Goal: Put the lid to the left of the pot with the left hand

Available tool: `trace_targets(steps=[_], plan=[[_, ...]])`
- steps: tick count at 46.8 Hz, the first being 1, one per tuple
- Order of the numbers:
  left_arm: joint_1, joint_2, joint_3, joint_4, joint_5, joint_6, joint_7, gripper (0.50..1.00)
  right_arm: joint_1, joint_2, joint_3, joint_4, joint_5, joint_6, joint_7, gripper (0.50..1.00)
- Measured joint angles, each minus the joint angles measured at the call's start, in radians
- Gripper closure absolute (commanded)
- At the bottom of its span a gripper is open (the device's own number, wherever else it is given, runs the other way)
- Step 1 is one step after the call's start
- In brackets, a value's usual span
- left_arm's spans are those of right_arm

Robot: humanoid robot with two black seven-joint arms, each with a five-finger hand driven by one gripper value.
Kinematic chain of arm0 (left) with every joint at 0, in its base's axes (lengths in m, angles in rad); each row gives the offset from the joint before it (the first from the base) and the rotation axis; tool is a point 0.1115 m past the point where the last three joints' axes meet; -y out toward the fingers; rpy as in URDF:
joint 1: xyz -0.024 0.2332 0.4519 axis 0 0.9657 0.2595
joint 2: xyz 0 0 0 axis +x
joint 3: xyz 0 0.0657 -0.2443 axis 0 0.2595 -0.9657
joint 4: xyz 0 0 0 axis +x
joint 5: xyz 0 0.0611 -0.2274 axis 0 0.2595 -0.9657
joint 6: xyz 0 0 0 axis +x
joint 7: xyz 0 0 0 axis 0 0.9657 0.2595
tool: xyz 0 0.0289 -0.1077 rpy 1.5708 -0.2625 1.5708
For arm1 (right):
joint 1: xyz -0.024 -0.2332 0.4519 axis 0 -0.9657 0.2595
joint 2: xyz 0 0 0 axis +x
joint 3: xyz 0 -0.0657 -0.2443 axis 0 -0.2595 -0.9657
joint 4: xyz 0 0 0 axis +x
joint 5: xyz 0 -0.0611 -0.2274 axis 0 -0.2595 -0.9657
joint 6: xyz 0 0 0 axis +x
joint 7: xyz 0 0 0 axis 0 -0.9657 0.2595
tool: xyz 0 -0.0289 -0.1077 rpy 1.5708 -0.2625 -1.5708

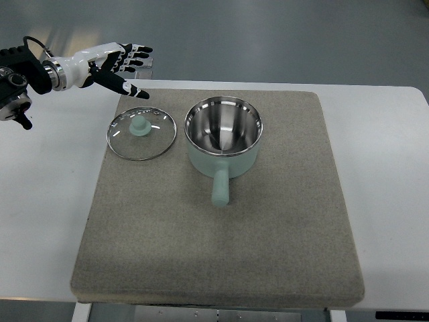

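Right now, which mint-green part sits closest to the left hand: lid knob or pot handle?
The lid knob. It sits at the centre of the glass lid, just below the open left hand. The pot handle points toward the mat's near edge, farther away.

A white surface (pixel 382 201) fills most of the view, its far edge running across the top and its near edge visible just above the bottom. A large grey-beige felt mat (pixel 268 235) with rounded corners lies on it, covering the middle. Beyond the far edge lies a smooth grey floor (pixel 268 40). The light is even and soft, with only faint shadows.
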Motion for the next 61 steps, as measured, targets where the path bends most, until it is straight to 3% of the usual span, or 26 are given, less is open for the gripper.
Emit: trace_targets(steps=[14, 22, 28, 42, 51, 61], plan=[[0.087, -0.012, -0.097, 0.005, -0.287, -0.031, 0.0, 0.506, 0.0, 0.0, 0.0, 0.0, 0.0, 0.0, 0.0, 0.579], [0.127, -0.019, -0.177, 0.005, -0.364, -0.107, 0.005, 0.506, 0.0, 0.0, 0.0, 0.0, 0.0, 0.001, 0.0, 0.579], [0.18, -0.034, -0.259, 0.006, -0.411, -0.162, 0.027, 0.506, 0.0, 0.0, 0.0, 0.0, 0.0, 0.001, 0.0, 0.579], [0.239, -0.059, -0.371, 0.051, -0.609, -0.259, 0.173, 0.506, 0.0, 0.0, 0.0, 0.0, 0.0, 0.001, 0.0, 0.579], [0.23, -0.081, -0.395, 0.129, -0.709, -0.313, 0.186, 0.506, 0.0, 0.0, 0.0, 0.0, 0.0, 0.001, 0.0, 0.579], [0.234, -0.087, -0.385, 0.14, -0.718, -0.327, 0.186, 0.504, 0.0, 0.0, 0.0, 0.0, 0.0, 0.0, 0.0, 0.579]])
